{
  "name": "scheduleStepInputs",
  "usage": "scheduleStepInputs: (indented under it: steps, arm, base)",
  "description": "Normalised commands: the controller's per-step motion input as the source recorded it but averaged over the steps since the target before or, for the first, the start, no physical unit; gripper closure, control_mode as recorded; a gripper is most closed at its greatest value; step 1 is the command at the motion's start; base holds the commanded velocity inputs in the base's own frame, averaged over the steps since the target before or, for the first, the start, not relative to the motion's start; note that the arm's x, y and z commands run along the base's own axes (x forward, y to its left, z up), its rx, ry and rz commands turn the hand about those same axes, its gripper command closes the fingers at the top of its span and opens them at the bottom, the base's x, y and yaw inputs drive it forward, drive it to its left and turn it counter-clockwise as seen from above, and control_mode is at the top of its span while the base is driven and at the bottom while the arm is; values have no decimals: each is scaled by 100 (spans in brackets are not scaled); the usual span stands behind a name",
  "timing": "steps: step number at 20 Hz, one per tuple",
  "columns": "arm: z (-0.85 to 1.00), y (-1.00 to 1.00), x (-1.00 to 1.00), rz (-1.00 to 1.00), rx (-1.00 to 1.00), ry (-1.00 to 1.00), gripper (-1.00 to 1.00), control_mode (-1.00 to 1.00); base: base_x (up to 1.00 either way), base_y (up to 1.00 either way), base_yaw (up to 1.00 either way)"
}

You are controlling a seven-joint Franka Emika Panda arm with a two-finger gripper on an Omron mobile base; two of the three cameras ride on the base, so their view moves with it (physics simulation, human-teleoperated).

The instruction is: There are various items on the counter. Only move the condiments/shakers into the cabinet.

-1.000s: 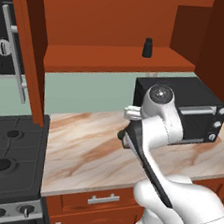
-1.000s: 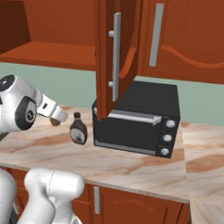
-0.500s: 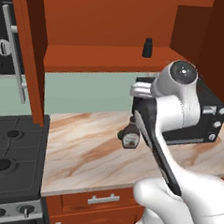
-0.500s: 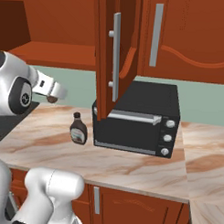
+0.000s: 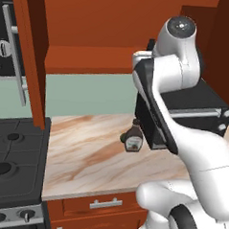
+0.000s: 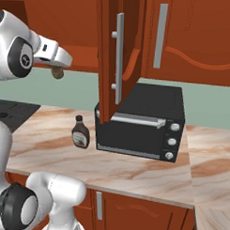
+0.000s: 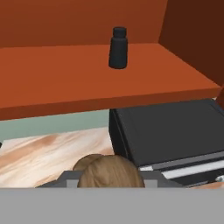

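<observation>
While looking over the arm from behind, saw the red-brown wall cabinet (image 5: 91, 62) as the largest thing, door swung wide with its silver bar handle showing in the right base view. Found its flat shelf at about the height of the hand.

Below that, noted the beige-pink marble counter (image 5: 85, 158), brown-veined, running from the black stove top (image 5: 13, 158) on the left to the black toaster oven (image 6: 145, 118) on the right. Saw the oven standing against the green wall, partly under the open door.

Next, spotted the gripper (image 6: 56, 67) held high over the left part of the counter, just in front of the shelf edge. Found it clamped on the tan wooden shaker (image 6: 57, 73), with the rounded wooden top sitting between the two dark tips in the hand view, well clear of the worktop.

Then picked out the dark brown bottle (image 5: 133, 139) with its pale label, upright on the counter, just beside the oven's left front corner.

Last, saw the small black shaker (image 7: 118, 48) standing upright on the cabinet shelf, towards the back, apart from the side wall.
</observation>
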Motion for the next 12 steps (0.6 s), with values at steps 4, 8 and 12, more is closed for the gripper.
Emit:
scheduleStepInputs:
  steps: [4,8,12]
  arm:
    - [19,0,59,0,-9,0,100,-100]
    - [-8,1,64,2,-8,0,100,-100]
    - [-35,0,62,8,-6,-1,100,-100]
  base:
    - [0,0,0]
    - [0,0,0]
    - [0,0,0]
